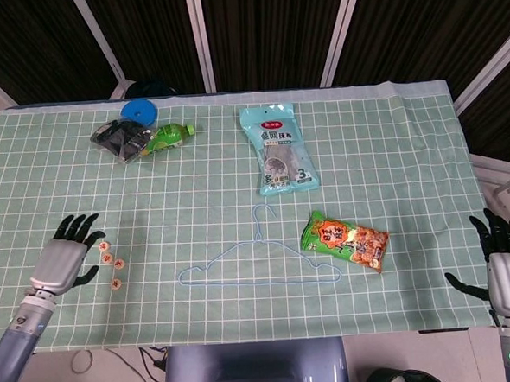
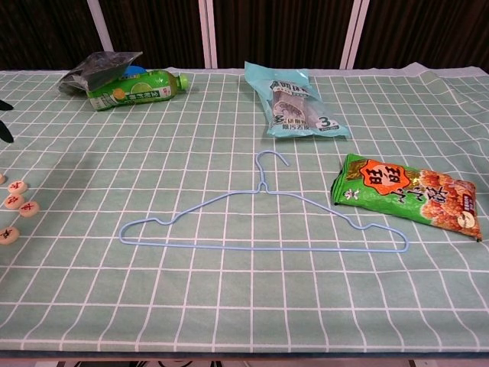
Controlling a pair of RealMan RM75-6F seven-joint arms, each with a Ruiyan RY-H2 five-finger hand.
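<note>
Five small round game pieces (image 1: pixel 108 260) lay near the table's left front, and the left hand (image 1: pixel 66 258) hovered just beside them, empty with fingers spread. They looked light, hard and smooth, likely best pinched by the rim. Off the far right edge, the right hand (image 1: pixel 503 267) hung empty, fingers apart.

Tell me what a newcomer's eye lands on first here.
The blue wire hanger lies flat mid-table, with a green-and-orange snack bag just to its right. At the left edge, the open left hand hovers beside a few round wooden game pieces.
</note>
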